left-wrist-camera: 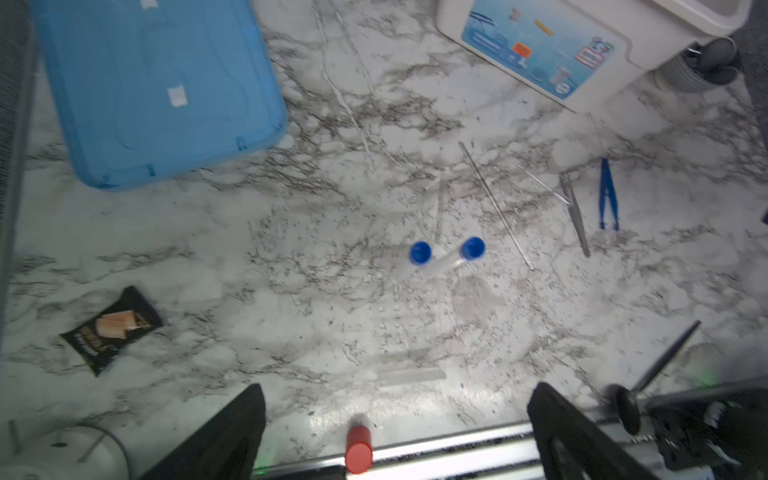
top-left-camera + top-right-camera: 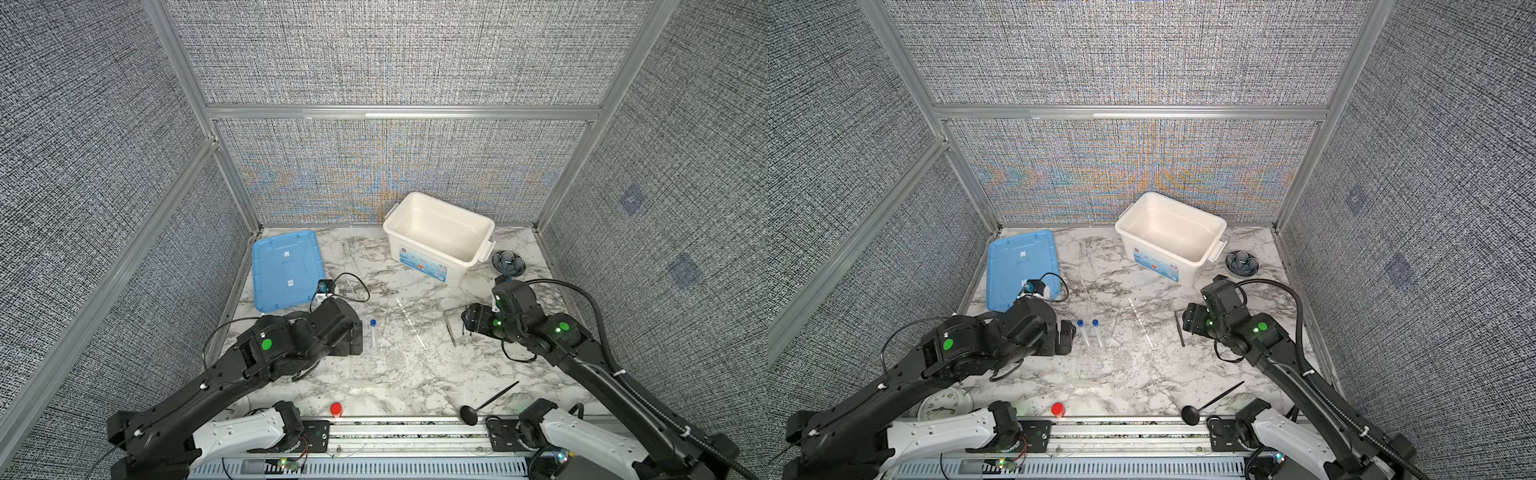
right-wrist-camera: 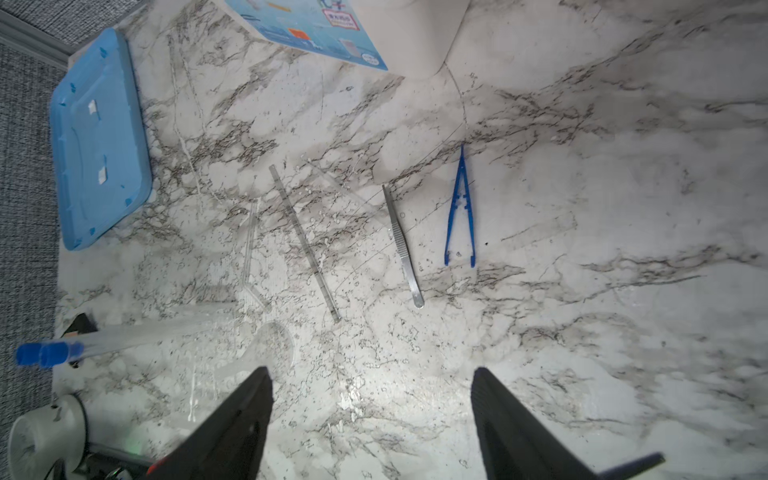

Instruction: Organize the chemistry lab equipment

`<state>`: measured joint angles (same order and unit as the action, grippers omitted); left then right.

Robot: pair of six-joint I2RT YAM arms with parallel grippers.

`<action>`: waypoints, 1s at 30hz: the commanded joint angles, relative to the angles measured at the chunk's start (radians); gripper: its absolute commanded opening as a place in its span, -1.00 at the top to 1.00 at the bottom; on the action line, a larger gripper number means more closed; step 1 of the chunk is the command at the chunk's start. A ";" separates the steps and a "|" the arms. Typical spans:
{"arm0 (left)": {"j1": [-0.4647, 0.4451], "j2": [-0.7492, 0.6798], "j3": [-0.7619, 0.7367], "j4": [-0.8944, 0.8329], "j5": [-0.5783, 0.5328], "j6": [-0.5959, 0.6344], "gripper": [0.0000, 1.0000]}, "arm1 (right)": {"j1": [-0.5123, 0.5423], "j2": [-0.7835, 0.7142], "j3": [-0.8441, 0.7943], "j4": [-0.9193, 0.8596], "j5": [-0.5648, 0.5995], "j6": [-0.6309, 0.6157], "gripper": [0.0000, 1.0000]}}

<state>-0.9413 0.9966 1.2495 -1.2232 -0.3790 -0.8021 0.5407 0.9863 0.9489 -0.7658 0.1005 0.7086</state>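
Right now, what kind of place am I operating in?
Probably a robot test booth, not a real lab: grey fabric walls in aluminium framing, a marble-look tabletop, and blue-capped tubes set out on it.

Marble tabletop [image 2: 365,266]: blue lid [image 2: 286,270] back left, white bin [image 2: 436,237] back right, grey-blue flower dish [image 2: 508,264] just beside bin; mid-table two blue-capped tubes [image 2: 1095,323], thin clear rods [image 3: 305,243], silver tweezers [image 3: 403,245], blue forceps [image 3: 459,212] beside tweezers; front edge black ladle [image 2: 486,405], red-capped item [image 2: 336,409], white clock [image 2: 942,405]; also a snack packet [image 1: 110,328]
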 commanded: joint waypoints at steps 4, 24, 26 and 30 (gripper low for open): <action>0.341 0.054 0.001 0.176 0.221 0.323 -0.99 | -0.093 0.111 0.116 -0.023 0.092 0.043 -0.60; 0.768 0.434 0.106 0.373 0.473 0.486 -0.99 | -0.327 0.730 0.660 -0.070 -0.095 0.127 -0.12; 0.770 0.461 0.121 0.367 0.449 0.491 -0.99 | -0.326 0.768 0.679 -0.060 -0.130 0.148 0.05; 0.770 0.499 0.127 0.356 0.431 0.490 -0.99 | -0.315 0.817 0.710 -0.091 -0.084 0.139 0.23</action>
<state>-0.1730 1.4834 1.3716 -0.8764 0.0731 -0.3283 0.2199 1.7901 1.6382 -0.8162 -0.0044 0.8429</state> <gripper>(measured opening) 0.994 0.419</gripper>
